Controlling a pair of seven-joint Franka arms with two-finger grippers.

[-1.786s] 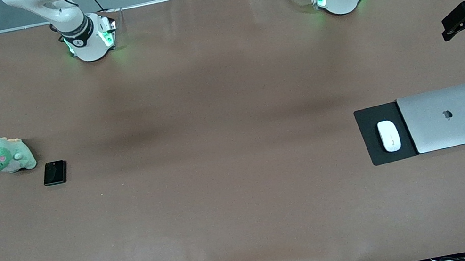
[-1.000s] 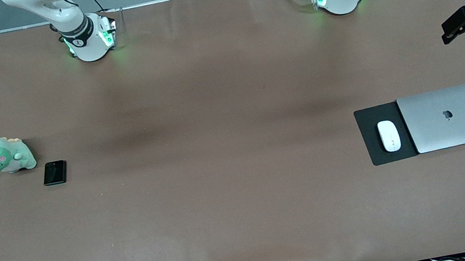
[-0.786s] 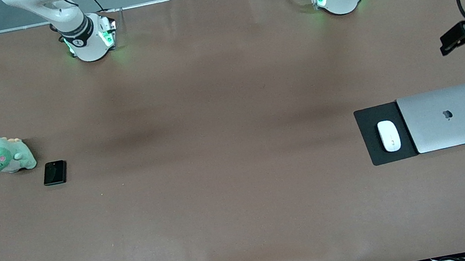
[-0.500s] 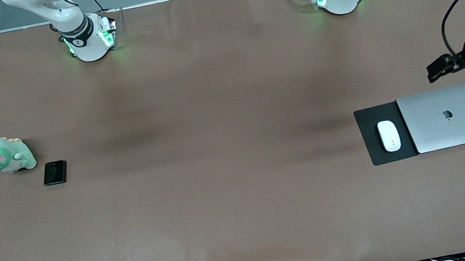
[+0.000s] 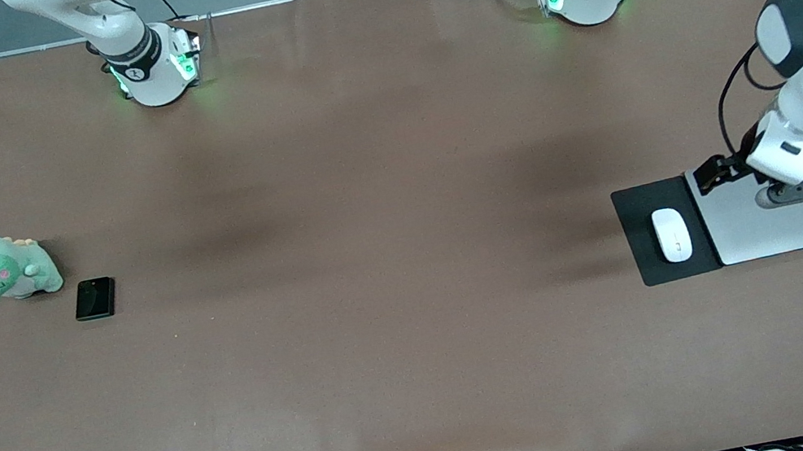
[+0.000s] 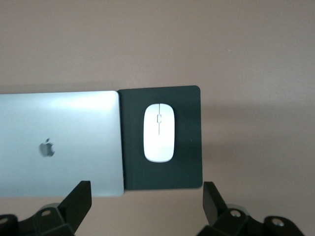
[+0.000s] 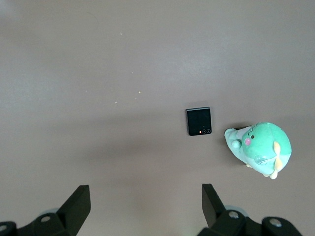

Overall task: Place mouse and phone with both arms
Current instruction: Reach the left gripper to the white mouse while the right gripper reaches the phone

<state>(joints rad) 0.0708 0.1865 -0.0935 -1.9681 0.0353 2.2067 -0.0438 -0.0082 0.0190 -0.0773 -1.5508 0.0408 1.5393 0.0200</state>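
Left pincer (image 6: 142, 209) open over laptop (image 6: 59, 142); mouse (image 6: 158, 132) on pad

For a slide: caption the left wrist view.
Open left claw over a white mouse on its black pad, beside a closed laptop.

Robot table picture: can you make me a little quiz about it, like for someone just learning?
1. True or false: the mouse lies on the mouse pad.
2. What sits beside the phone? A) laptop B) green plush dinosaur C) cup
3. Fill in: the left end effector hangs over the closed ____.

Key: 1 true. 2 B, the green plush dinosaur. 3 laptop.
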